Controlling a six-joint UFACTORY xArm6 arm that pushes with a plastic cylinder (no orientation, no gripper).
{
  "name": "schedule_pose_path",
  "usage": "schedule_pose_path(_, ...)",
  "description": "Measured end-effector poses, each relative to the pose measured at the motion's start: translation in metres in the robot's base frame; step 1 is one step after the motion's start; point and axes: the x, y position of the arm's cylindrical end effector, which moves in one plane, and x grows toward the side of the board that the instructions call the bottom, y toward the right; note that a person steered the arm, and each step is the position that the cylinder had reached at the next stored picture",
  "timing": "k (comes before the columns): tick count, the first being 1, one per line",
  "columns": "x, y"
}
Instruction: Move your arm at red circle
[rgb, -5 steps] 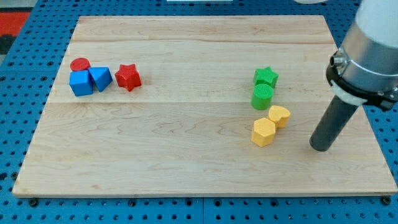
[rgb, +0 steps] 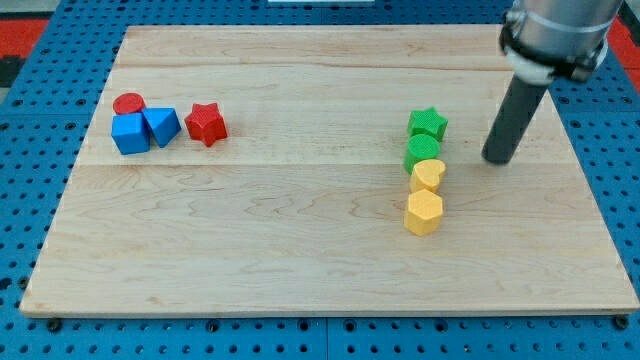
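The red circle (rgb: 128, 103) lies at the board's left, touching the top of a blue cube (rgb: 130, 133). My tip (rgb: 497, 158) rests on the board at the right, far from the red circle and just right of the green blocks. The dark rod rises from it to the view's top right.
A blue triangle (rgb: 161, 126) and a red star (rgb: 206, 124) sit right of the red circle. On the right, a green star (rgb: 428, 124), a green circle (rgb: 422, 151), a yellow heart (rgb: 428, 175) and a yellow hexagon (rgb: 424, 212) form a column. The wooden board (rgb: 300, 250) lies on a blue pegboard.
My tip has moved up the view and slightly left. The yellow heart has shifted left and now sits in line under the green circle.
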Motion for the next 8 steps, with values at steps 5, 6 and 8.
schedule_pose_path(5,-0.146,-0.311)
schedule_pose_path(6,-0.148,-0.367)
schedule_pose_path(8,-0.132,-0.509)
